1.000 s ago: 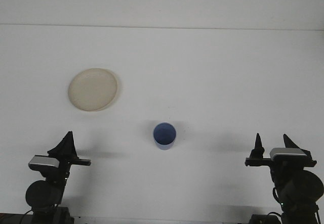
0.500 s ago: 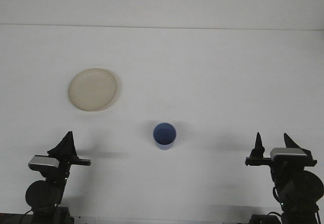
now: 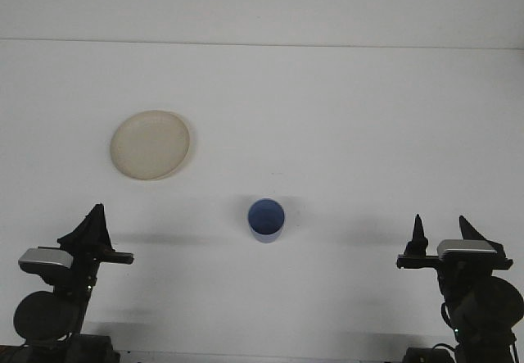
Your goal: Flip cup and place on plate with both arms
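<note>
A small blue cup [image 3: 266, 220] stands on the white table near the middle; from above its top shows as a blue circle. A pale beige plate [image 3: 151, 144] lies flat at the left, well behind the cup. My left gripper [image 3: 88, 230] hovers low at the front left, far from both cup and plate, with nothing seen in it. At the front right my right gripper [image 3: 442, 228] is open, its two dark fingertips spread apart and empty, well to the right of the cup.
The white table [image 3: 344, 133] runs back to a pale wall. Both arm bases sit at the front edge, in the bottom corners.
My left gripper has shifted to the left and slightly away from the cup. The right arm, cup and plate have not moved.
</note>
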Robot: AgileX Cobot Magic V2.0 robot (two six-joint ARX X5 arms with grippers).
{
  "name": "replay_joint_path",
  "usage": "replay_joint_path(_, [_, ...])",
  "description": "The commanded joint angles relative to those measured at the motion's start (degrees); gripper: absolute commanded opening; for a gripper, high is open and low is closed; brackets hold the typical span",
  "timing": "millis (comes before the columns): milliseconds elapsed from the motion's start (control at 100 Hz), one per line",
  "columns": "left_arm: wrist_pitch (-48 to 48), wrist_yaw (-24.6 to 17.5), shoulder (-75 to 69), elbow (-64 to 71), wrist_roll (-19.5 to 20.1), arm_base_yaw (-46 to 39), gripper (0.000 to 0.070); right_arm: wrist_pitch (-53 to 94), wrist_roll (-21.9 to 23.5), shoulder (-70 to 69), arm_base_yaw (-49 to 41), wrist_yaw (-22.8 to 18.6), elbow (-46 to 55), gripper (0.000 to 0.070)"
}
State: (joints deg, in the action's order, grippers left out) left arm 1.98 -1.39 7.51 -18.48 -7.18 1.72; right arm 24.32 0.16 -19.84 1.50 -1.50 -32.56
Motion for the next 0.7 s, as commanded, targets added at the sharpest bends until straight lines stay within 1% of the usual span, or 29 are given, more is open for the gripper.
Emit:
replay_joint_path(0, [-4.5,0.3,4.5,-6.2,-2.4,-0.1,0.0011,-0.7,-0.6,-0.1,0.0,0.0,-0.7,0.0532])
replay_joint_path(170, [-19.7,0.3,18.5,-23.7,-2.0,-0.1,0.0011,-0.7,-0.6,-0.1,0.0,0.0,-0.7,0.0532])
replay_joint_path(400, [-36.8,0.1,35.9,-42.5,2.1,-0.1,0.0011,-0.7,-0.6,-0.1,0.0,0.0,-0.7,0.0532])
replay_joint_path(490, [-43.8,0.1,41.9,-48.3,2.4,0.3,0.0011,-0.7,-0.6,-0.1,0.0,0.0,-0.7,0.0532])
replay_joint_path(580, [-47.5,0.1,45.8,-51.3,3.1,1.0,0.0011,-0.7,-0.6,-0.1,0.0,0.0,-0.7,0.0532])
replay_joint_path(690, [-48.3,0.1,48.0,-52.1,3.3,1.4,0.0011,-0.7,-0.6,-0.1,0.0,0.0,-0.7,0.0532])
